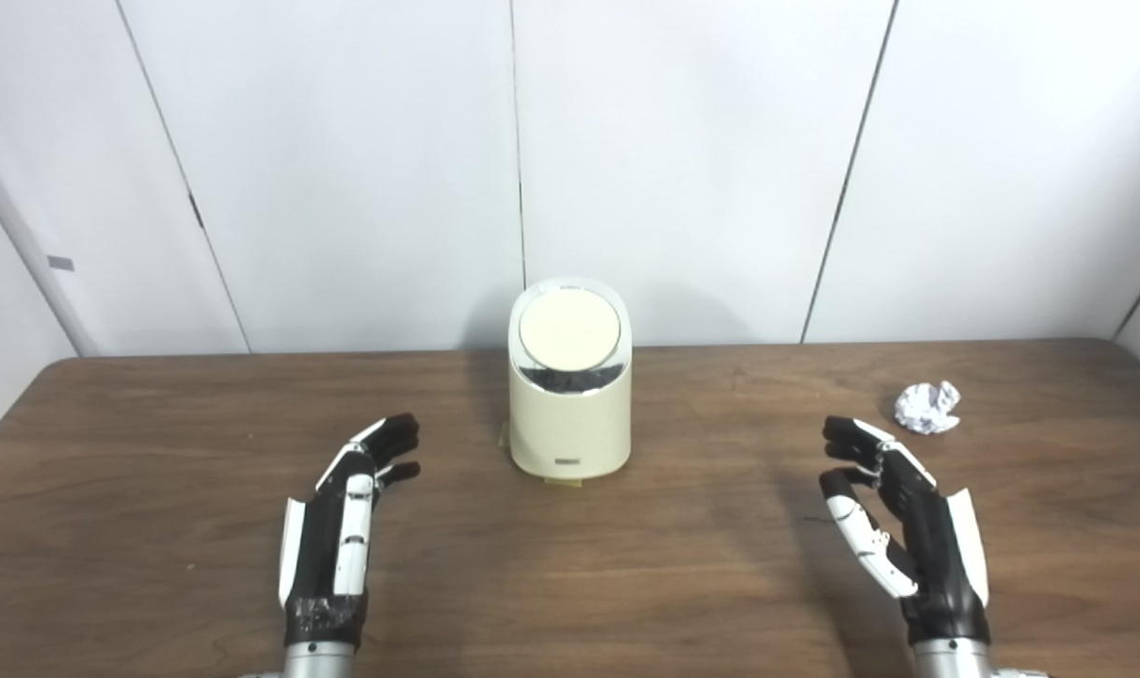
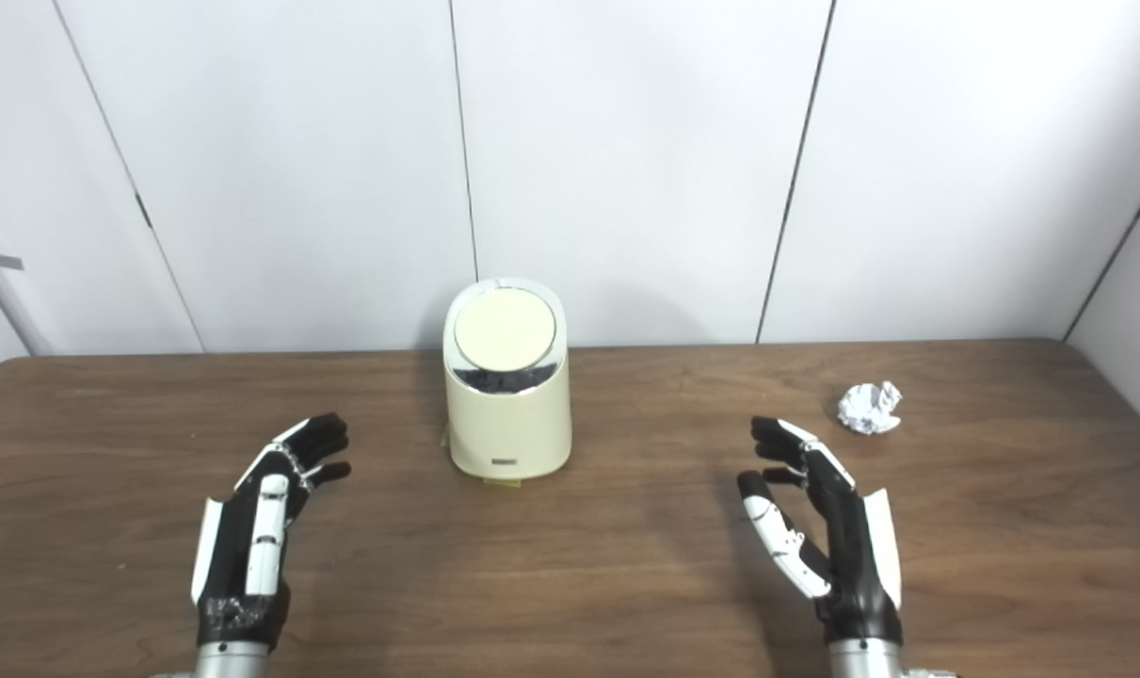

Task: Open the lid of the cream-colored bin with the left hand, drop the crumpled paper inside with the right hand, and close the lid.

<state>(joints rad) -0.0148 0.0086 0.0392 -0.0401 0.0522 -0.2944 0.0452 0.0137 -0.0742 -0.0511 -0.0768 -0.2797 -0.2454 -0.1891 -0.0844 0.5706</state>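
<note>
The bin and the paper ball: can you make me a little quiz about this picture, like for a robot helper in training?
1. True or false: the lid of the bin is shut.
2. Which hand is nearer the paper ball: A) left hand, B) right hand?
3. Fill in: both hands are ____ and hold nothing.

Key:
1. True. The round lid sits flat on top.
2. B. The ball lies on the table just beyond the right hand.
3. Open.

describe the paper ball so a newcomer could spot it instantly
Start at the brown wooden table. Right of the cream-colored bin, just beyond the right hand, lies the crumpled paper. It is the only small, white, wrinkled thing there.
</note>
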